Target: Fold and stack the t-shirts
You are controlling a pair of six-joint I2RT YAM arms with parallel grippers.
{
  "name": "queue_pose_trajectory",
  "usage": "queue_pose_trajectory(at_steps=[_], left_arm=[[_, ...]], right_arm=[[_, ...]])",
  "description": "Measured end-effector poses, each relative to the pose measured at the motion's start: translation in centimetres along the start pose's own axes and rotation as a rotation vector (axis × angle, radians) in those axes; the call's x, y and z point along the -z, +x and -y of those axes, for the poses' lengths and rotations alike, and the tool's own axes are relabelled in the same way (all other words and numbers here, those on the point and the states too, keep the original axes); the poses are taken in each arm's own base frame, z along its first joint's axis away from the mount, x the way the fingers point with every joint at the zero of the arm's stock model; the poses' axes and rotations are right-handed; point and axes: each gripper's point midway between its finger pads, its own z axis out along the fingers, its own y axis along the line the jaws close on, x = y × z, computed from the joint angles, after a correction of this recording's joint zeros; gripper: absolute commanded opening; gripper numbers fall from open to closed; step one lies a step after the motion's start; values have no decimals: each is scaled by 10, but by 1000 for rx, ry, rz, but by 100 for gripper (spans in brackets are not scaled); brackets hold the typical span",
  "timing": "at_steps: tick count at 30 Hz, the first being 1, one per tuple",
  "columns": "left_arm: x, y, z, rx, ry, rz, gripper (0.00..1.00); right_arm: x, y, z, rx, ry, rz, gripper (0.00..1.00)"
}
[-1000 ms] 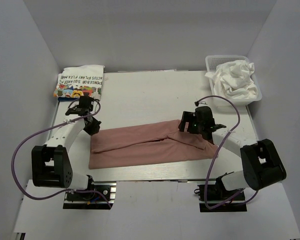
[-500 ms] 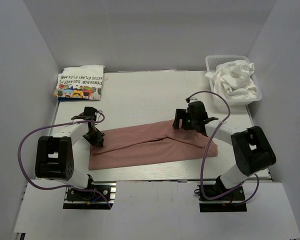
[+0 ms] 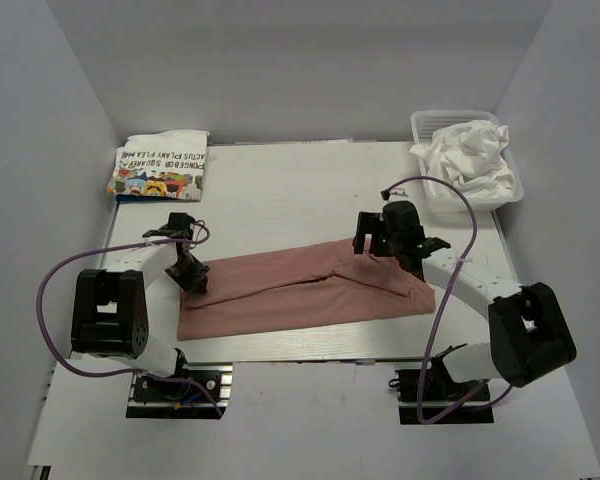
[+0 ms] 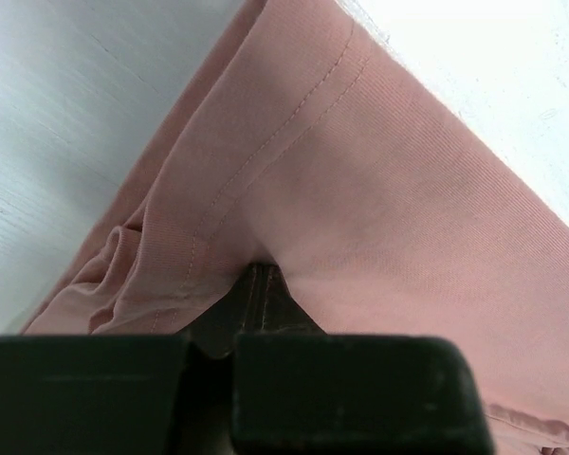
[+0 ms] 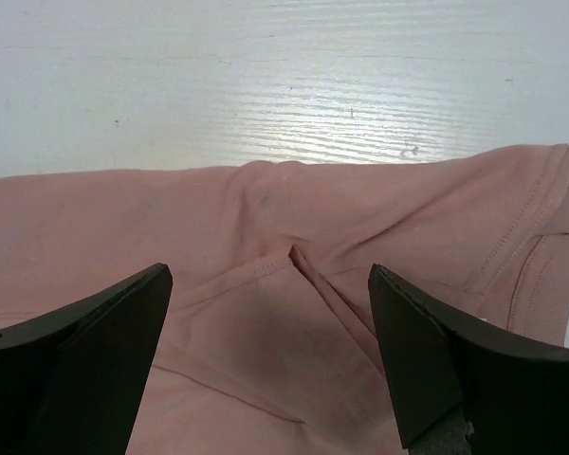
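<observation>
The dusty pink t-shirt [image 3: 290, 290] lies folded into a long band across the near part of the table. My left gripper [image 3: 191, 277] is at its far left corner. In the left wrist view the fingers [image 4: 258, 301] are closed together, with the hemmed pink cloth [image 4: 408, 190] bunched at their tips. My right gripper [image 3: 373, 246] is open over the shirt's right part. Its tips [image 5: 268, 275] straddle a hem crease in the pink cloth [image 5: 123, 218] without touching it. A folded white cartoon t-shirt [image 3: 160, 165] lies at the back left.
A white mesh basket [image 3: 421, 124] at the back right holds crumpled white t-shirts [image 3: 472, 155]. Purple cables loop from both arms. Grey walls close in the table on the left, back and right.
My left gripper came down, already closed, onto the pink shirt's left corner. My right arm shifted slightly over the shirt's right part, gripper still open.
</observation>
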Motion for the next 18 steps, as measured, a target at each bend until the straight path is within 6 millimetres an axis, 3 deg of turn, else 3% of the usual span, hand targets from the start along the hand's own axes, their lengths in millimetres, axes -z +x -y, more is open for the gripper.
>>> queue_pose_trajectory(at_steps=[4,9,16,18], left_arm=[[1,-1,0,7,6,11,0],[1,-2,-1,12,2,20,0],[2,-3,-4,10,-17,30,0],[3,-4,-6,10,-26,37,0]], right_arm=[[2,3,-9,12,-36,-9,87],[-6,22,-22,34,-78,-71,85],[-28,52,-2,38,21,-161,85],[-32,57,1,45,37,-174,75]])
